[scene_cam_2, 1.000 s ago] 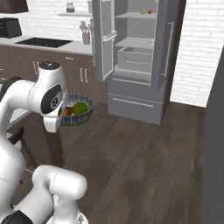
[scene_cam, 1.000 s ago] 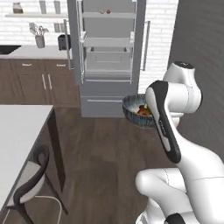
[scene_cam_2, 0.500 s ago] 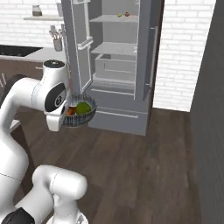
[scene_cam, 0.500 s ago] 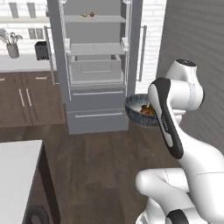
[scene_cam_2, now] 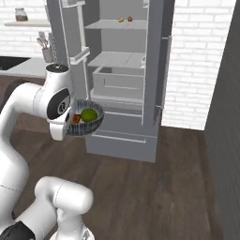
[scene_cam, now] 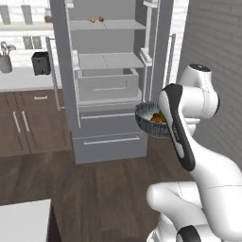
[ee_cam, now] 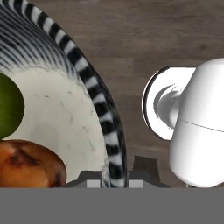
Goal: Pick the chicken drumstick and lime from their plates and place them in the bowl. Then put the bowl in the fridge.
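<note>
A: The floor (scene_cam_2: pixel 154 187) is dark wood planks, and a white brick wall (scene_cam_2: pixel 201 56) stands on the right.

B: Brown cabinets (scene_cam: pixel 28 123) carry a pale counter (scene_cam: pixel 23 82); a shelf (scene_cam_2: pixel 26 22) holds a jar (scene_cam_2: pixel 20 13).
</note>
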{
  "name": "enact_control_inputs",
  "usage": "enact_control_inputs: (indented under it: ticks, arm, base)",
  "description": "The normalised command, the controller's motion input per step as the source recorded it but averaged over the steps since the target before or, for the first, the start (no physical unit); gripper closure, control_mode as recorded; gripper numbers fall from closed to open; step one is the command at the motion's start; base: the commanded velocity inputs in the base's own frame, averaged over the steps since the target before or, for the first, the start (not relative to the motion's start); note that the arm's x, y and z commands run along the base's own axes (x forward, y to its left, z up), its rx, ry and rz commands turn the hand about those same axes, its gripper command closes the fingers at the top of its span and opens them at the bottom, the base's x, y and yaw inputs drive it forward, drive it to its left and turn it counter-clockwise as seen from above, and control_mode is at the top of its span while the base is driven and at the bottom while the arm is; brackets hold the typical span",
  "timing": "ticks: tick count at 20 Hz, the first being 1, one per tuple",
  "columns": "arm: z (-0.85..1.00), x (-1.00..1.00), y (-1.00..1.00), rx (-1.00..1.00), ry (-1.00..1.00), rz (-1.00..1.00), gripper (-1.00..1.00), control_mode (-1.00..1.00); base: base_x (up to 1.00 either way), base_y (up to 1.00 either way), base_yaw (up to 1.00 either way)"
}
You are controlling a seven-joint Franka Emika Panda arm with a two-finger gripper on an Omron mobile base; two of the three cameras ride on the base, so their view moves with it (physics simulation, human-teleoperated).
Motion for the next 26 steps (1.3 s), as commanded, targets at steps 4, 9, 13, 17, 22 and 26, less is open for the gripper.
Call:
enact_control_inputs:
  ticks: [4, 9, 13, 17, 22, 26]
  arm:
    - [0.0, 0.0, 0.0, 0.0, 0.0, 0.0, 1.0, 1.0]
    - [0.0, 0.0, 0.0, 0.0, 0.0, 0.0, 1.0, 1.0]
    - [0.0, 0.0, 0.0, 0.0, 0.0, 0.0, 1.0, 1.0]
    - [0.0, 0.0, 0.0, 0.0, 0.0, 0.0, 1.0, 1.0]
    - [0.0, 0.0, 0.0, 0.0, 0.0, 0.0, 1.0, 1.0]
    - [0.0, 0.0, 0.0, 0.0, 0.0, 0.0, 1.0, 1.0]
  base:
    - [0.72, 0.15, -0.05]
    - [0.95, 0.15, -0.12]
    - [1.0, 0.49, -0.11]
    - [1.0, 0.73, -0.01]
    - [1.0, 0.09, 0.0]
    - [1.0, -0.19, 0.0]
